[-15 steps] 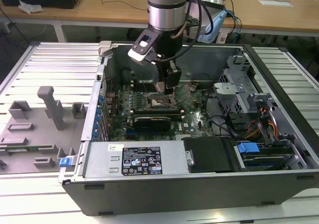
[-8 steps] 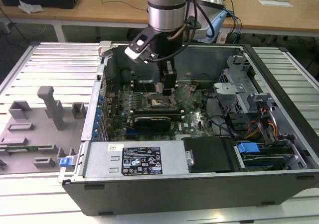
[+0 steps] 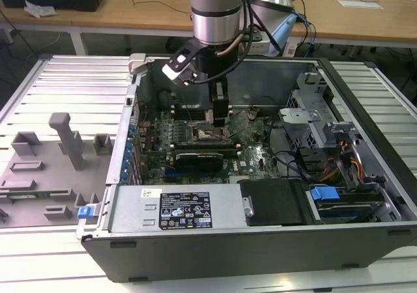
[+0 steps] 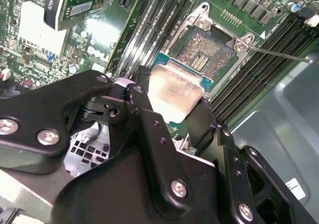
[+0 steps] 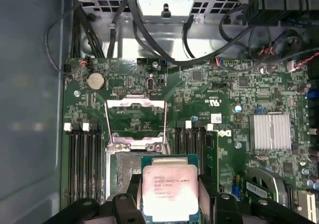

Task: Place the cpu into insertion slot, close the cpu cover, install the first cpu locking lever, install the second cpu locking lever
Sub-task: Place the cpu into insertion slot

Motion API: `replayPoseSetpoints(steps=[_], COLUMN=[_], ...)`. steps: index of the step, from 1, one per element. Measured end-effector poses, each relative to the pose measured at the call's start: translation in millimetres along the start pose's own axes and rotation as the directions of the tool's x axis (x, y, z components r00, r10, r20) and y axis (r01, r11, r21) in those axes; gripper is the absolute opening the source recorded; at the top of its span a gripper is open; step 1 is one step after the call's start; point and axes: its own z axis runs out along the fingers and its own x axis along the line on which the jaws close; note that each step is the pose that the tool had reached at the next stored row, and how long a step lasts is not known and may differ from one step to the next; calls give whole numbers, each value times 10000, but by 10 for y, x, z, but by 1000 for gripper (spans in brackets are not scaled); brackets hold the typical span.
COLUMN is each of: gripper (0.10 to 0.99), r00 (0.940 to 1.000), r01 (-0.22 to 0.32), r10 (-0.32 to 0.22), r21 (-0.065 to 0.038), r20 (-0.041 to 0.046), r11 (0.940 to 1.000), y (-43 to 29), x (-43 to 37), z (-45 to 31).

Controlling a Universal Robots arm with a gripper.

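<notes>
The cpu, a pale metallic square on a green carrier edge, sits between my two black fingers, and my gripper is shut on it. It hangs just above and partly over the insertion slot, a dark contact field inside a silver rim, and is not seated. The cpu cover, a silver frame with a square window, stands flipped open beyond the slot. A thin wire locking lever sticks out sideways, released. In the exterior view my gripper reaches down into the open computer case over the insertion slot.
Long black memory slots flank the socket on both sides. A finned silver heatsink and black cables lie nearby. The case walls, a drive cage and the power supply ring the board. Grey fixtures stand outside the case.
</notes>
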Motion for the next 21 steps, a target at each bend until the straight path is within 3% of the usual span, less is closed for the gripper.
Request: replayPoseSetpoints(steps=[7,15,21], gripper=[541,541,541], r00=[9988,9988,9994], r01=[479,466,326], r10=[-479,-466,-325], r21=[-15,41,47], r20=[-112,-116,-130], r11=[9989,9989,9995], y=[-43,-61,-65], x=[31,67,97], z=[112,276,312])
